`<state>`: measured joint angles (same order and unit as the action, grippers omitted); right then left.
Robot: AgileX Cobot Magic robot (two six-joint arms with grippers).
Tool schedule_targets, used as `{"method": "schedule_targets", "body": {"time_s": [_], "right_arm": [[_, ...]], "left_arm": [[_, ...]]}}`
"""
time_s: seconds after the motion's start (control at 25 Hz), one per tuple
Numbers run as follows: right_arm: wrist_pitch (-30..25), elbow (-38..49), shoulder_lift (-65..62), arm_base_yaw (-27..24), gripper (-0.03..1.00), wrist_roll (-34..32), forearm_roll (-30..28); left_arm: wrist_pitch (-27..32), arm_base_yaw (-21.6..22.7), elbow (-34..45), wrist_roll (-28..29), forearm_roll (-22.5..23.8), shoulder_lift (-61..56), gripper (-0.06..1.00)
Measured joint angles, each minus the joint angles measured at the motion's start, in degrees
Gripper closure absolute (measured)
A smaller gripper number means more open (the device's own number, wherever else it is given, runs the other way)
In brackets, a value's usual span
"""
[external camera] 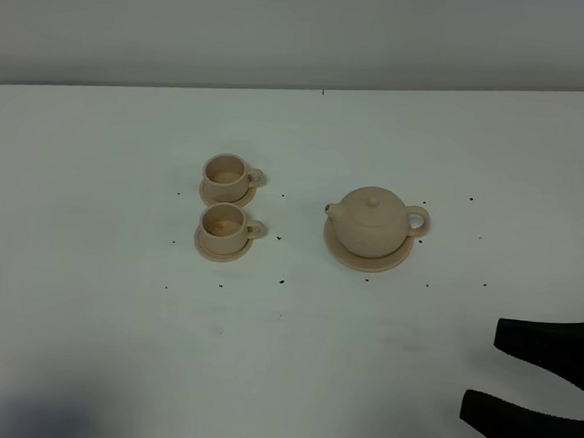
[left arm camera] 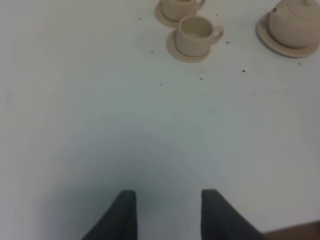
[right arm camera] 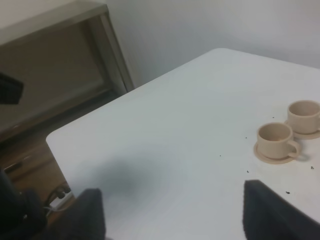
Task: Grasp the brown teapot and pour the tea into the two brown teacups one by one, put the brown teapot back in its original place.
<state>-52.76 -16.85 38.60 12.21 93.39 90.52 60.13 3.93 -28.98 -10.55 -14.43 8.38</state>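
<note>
Brown teapot (external camera: 370, 221) on big saucer (external camera: 367, 265), bench (external camera: 86, 295) centre-right, ungrasped. Far teacup (external camera: 226, 171), near teacup (external camera: 222, 224) to its left; fill unclear. L end effector (left arm camera: 168, 195) part-open, empty. R end effector (external camera: 480, 369) wide open, empty. Pours prob. pending.

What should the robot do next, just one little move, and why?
Probably move the open right gripper toward the loop handle of the brown teapot. The teapot sits on its saucer with that handle facing the gripper, which holds nothing and is apart from it; the two brown teacups stand on the spout's side.
</note>
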Motion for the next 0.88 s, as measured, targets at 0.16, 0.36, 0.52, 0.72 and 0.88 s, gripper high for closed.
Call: {"method": "schedule_targets", "body": {"time_s": [0.16, 0.36, 0.52, 0.72, 0.88], "right_arm": [[0.4, 0.0, 0.0, 0.0, 0.38, 0.0, 0.62], [1.98, 0.0, 0.0, 0.0, 0.38, -0.04, 0.8], [4.48, 0.0, 0.0, 0.0, 0.38, -0.04, 1.0], [5.05, 0.0, 0.0, 0.12, 0.38, -0.42, 3.48], [5.9, 0.0, 0.0, 0.45, 0.38, -3.41, 5.66]], "left_arm": [[-0.11, 0.0, 0.0, 0.0, -0.46, 0.0, 0.64], [-0.11, 0.0, 0.0, 0.0, -0.46, 0.0, 0.67], [-0.13, 0.0, 0.0, 0.0, -0.51, 0.0, 0.69], [-0.13, 0.0, 0.0, 0.0, -0.51, 0.0, 0.69], [-0.17, 0.0, 0.0, 0.0, -0.51, 0.0, 0.69]]}}
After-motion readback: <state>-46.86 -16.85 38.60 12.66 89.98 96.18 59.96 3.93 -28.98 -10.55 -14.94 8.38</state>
